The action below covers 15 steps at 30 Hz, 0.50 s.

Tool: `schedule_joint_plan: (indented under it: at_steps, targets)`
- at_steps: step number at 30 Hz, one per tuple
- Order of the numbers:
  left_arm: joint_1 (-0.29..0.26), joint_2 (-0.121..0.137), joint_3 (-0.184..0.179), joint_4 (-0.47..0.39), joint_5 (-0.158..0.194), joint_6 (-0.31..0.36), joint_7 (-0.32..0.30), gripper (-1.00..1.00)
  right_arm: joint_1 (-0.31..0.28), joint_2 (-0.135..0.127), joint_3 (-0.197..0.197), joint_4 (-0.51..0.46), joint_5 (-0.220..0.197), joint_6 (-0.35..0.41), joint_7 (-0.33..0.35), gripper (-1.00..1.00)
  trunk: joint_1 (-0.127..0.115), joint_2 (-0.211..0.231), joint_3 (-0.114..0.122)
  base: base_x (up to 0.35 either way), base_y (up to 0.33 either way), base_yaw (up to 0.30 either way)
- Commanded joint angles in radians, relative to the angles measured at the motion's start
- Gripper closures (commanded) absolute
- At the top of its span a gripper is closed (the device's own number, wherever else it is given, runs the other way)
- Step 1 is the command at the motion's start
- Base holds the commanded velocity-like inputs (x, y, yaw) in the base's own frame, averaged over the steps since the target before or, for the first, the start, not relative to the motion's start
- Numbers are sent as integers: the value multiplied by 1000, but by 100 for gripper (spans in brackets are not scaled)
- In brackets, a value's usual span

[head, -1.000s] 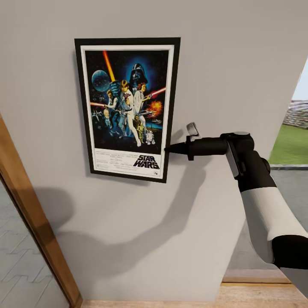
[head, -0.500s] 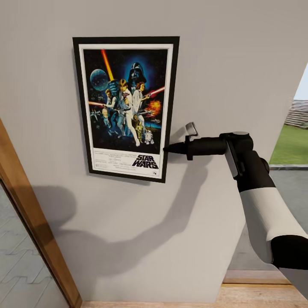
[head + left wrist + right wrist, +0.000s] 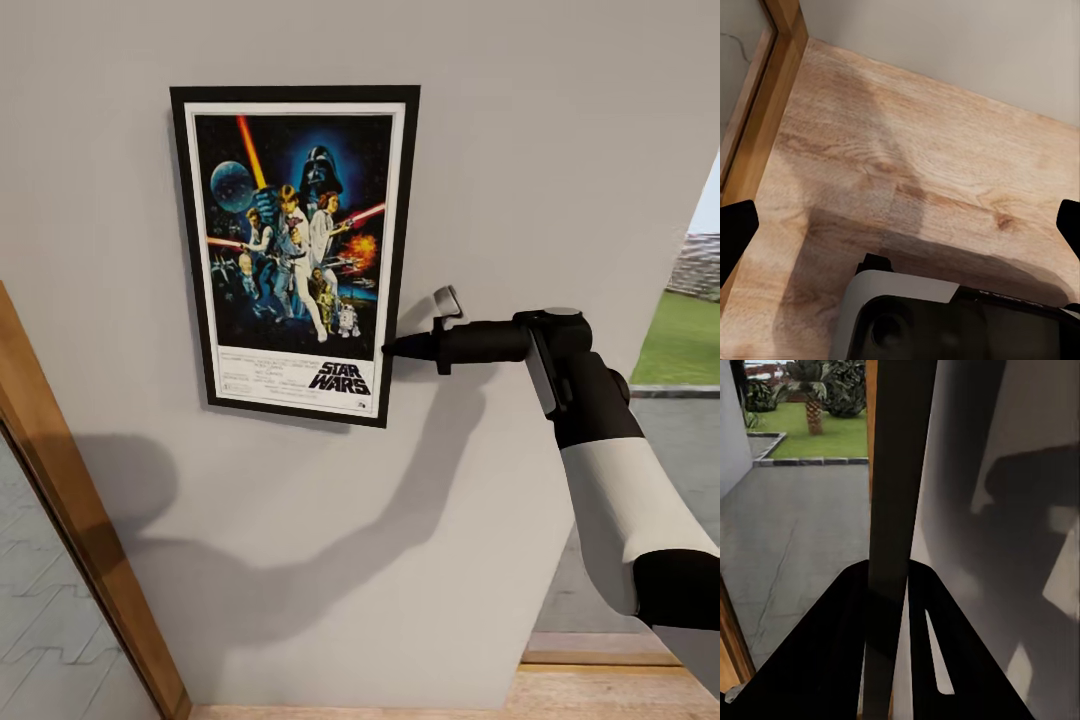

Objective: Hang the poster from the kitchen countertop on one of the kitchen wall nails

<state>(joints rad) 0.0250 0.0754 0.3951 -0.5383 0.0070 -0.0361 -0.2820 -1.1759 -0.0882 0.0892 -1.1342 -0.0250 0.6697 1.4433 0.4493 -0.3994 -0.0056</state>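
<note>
Right claw [image 3: 392, 347] pinches the poster [image 3: 295, 250] edge against the grey wall [image 3: 560, 130] above plank floor [image 3: 907, 172]

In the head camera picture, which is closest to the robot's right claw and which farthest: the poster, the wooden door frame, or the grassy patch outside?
From the right gripper:
1. The poster, its right edge held in the gripper.
2. The grassy patch, off to the right, outdoors.
3. The wooden door frame, far lower left.

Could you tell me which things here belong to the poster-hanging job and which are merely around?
Job:
poster, against the wall
right gripper, closed on its edge

Around:
wooden frame
plank floor
lawn
</note>
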Motion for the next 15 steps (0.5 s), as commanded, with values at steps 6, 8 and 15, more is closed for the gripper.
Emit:
schedule_joint_plan:
  at_steps: [6, 8, 15]
  targets:
    - [1, 0, 5, -1, 1, -2, -7, -100, -1, -1, 1, 1, -3, 11, 2, 100, 1, -1, -1, 185, 0, 0]
    - [1, 0, 5, 0, 1, -2, -7, -100, -1, -1, 1, 1, -3, 11, 2, 100, 1, -1, -1, 74, 0, 0]
    - [1, 0, 5, 0, 1, -2, -7, -100, -1, -2, 1, 1, -3, 12, 3, -100, 1, -1, -1, 20, 0, 0]
